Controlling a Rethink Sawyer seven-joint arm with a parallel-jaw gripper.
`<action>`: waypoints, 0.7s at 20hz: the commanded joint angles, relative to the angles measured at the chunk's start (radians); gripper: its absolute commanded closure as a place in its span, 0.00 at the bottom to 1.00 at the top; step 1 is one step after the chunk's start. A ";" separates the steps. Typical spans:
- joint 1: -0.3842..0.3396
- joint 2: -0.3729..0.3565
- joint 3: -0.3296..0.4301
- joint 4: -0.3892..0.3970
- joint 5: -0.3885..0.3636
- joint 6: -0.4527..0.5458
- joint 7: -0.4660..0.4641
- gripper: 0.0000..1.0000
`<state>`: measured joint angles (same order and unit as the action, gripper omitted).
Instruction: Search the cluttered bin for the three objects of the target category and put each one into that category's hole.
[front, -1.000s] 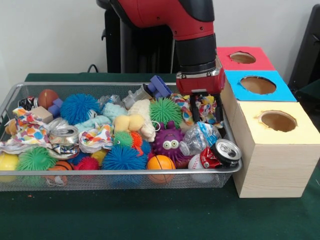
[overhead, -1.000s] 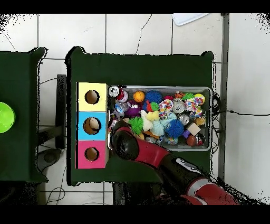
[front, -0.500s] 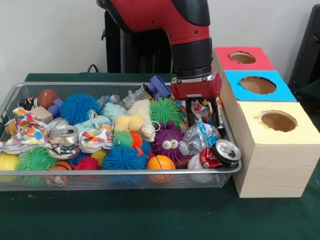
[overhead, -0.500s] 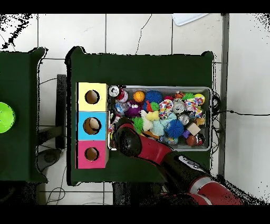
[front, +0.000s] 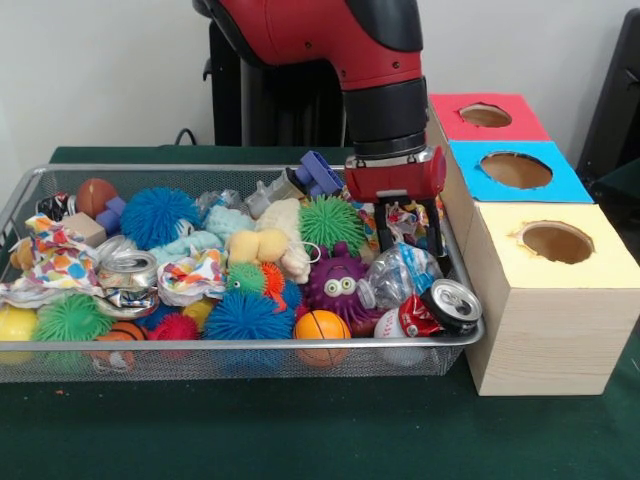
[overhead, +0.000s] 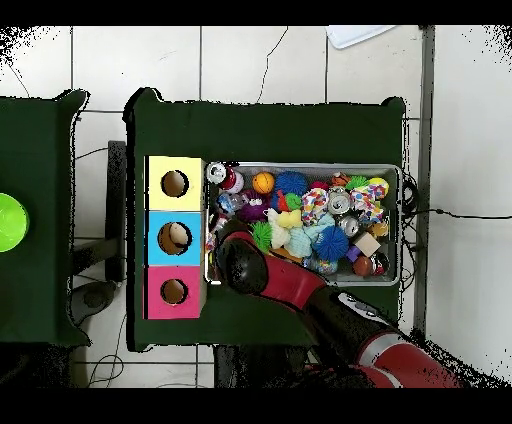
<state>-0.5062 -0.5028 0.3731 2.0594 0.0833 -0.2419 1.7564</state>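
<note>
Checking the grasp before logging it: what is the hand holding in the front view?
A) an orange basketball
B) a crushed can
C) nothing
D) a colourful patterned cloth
D: the hand is closed around the colourful patterned cloth, above the bin.

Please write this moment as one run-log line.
phase: grasp | end effector: in bin, beside blue box, open over patterned cloth | holes: cloth not dropped yet

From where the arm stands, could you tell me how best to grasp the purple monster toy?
Probably from straight above, closing across the round body of the purple toy. Its top is exposed, while its sides are hemmed by the green ball and crushed bottle.
</note>
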 joint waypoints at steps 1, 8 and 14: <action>-0.003 0.008 0.061 -0.156 0.013 0.063 0.147 0.00; -0.011 -0.009 0.078 -0.129 0.026 0.079 0.169 0.00; -0.035 -0.022 0.108 -0.095 0.032 0.094 0.191 0.00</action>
<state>-0.5127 -0.5138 0.4040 2.0508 0.0833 -0.2419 1.7564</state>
